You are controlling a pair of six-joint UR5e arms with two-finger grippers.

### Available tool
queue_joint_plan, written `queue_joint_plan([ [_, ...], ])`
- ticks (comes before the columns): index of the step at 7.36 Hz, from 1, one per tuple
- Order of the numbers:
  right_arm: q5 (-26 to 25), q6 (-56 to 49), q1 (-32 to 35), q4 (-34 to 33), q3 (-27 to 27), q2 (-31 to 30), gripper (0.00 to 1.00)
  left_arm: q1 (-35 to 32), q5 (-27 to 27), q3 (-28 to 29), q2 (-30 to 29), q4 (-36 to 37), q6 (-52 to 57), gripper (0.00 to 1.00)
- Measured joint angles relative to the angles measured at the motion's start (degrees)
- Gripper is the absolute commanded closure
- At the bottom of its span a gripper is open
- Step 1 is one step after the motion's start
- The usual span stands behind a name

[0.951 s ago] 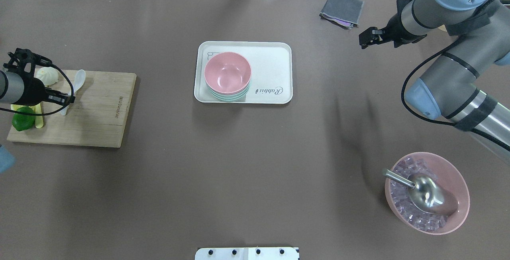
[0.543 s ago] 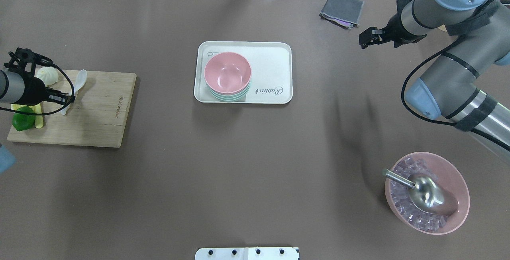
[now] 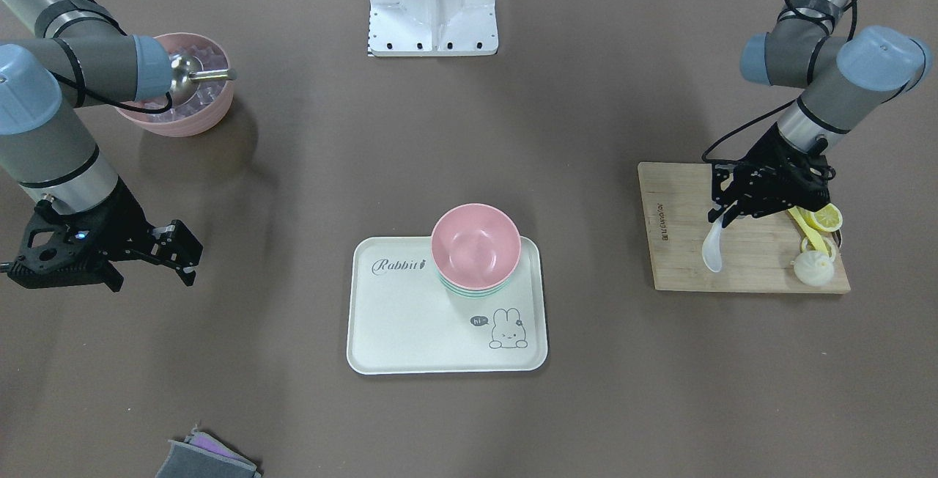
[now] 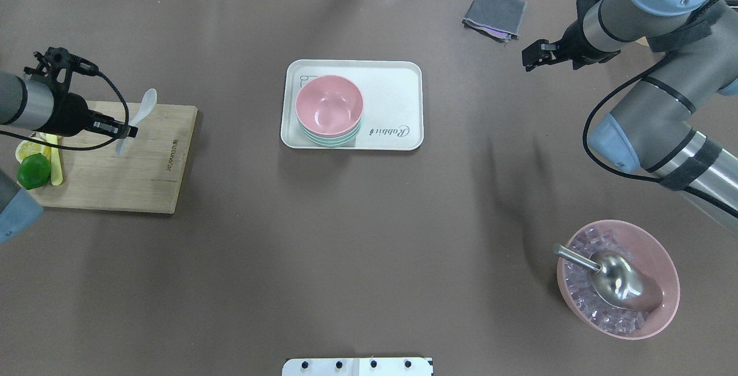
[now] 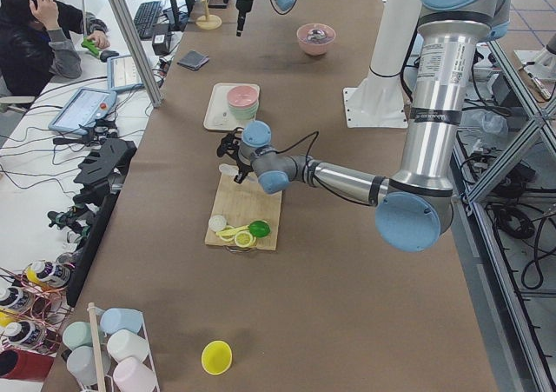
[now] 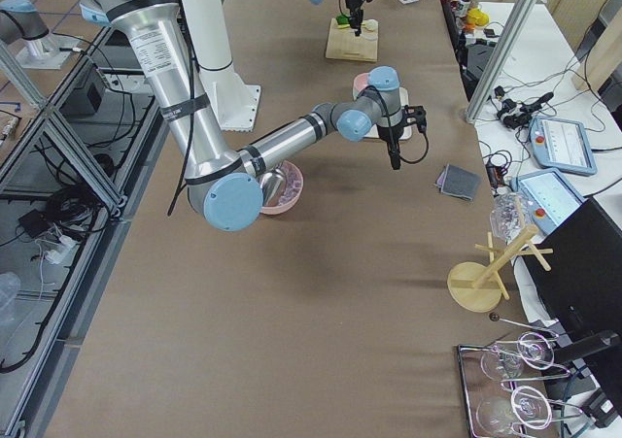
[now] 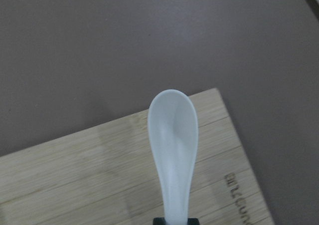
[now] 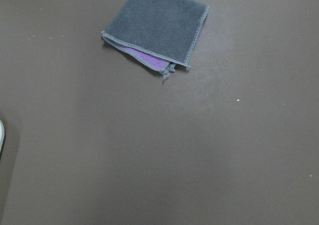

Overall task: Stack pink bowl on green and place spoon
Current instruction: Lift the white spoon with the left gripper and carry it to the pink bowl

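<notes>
Robotics lab: seated operator (image 5: 39, 31), tablets (image 5: 84, 109), cable tangles (image 6: 513, 108), aluminium framing (image 5: 130, 40), 2 arms (image 4: 646, 105).

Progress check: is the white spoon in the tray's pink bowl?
No, the left tool holds the white spoon over the wooden cutting board.

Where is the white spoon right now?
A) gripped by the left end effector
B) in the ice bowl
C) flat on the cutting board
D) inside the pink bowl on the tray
A: the left end effector clamps the white spoon by its handle, over the cutting board.
</notes>
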Motion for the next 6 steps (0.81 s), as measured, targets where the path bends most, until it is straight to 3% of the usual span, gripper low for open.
queue_joint_plan([
  [3, 0.47, -0.11, 1.0, -0.12, -0.13, -0.7, 0.0, 0.18, -0.27, -6.88, -13.32, 22.4, -2.72, 1.0],
  [6, 7.85, -5.86, 7.05, -0.74, -0.5, -3.85, 0.0, 2.5, 0.66, -6.1, -24.16, 32.07, -6.14, 1.0],
])
